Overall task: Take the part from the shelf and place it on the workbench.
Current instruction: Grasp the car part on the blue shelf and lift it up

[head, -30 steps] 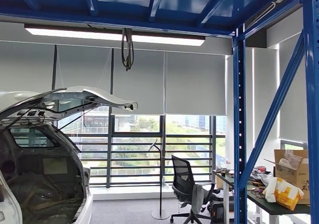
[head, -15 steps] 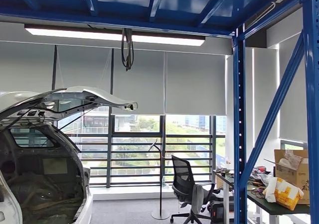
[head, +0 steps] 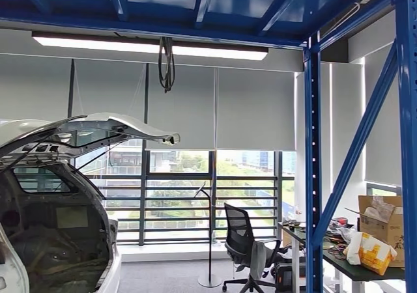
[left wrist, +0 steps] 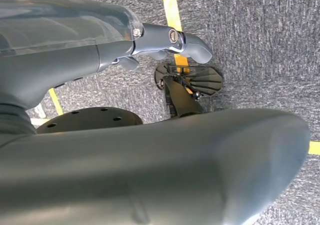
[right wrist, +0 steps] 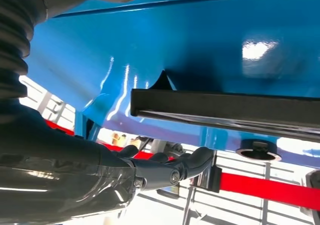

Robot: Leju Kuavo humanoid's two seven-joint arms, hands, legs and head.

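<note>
Nothing has moved since the earlier head views: the room sits exactly as it did a second ago. In the left wrist view, the left hand hangs above grey carpet crossed by a yellow floor line; a dark finger extends straight and the thick grey thumb lies apart from it, with nothing held between them. In the right wrist view, the right hand reaches beneath a glossy blue panel; its dark fingers stretch forward, just beside a black bar that runs under the panel, and whether they touch it cannot be told. Nothing visible is in its grasp. A red strip crosses behind the fingers. The part to be fetched cannot be identified in any view. In the head view, a white car with its tailgate raised sits at 8 o'clock, a black office chair at 6 o'clock, and a blue steel frame rises at 4 o'clock. Behind that upright, a dark table carries a cardboard box at the 4 o'clock edge. A long ceiling light runs across at 11 o'clock.
</note>
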